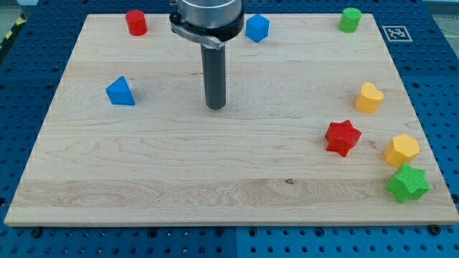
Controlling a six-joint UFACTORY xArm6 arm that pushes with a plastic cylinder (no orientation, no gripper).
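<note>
My tip rests on the wooden board a little left of its middle, touching no block. Nearest is the blue triangular block, well off to the view's left. A blue block lies toward the view's top, just right of the arm's base, and a red cylinder sits at the top left. At the view's right stand a yellow heart block, a red star, a yellow hexagonal block and a green star. A green cylinder is at the top right.
The board lies on a blue perforated table. A black-and-white marker tag sits just past the board's top right corner. The green star is close to the board's right edge and bottom corner.
</note>
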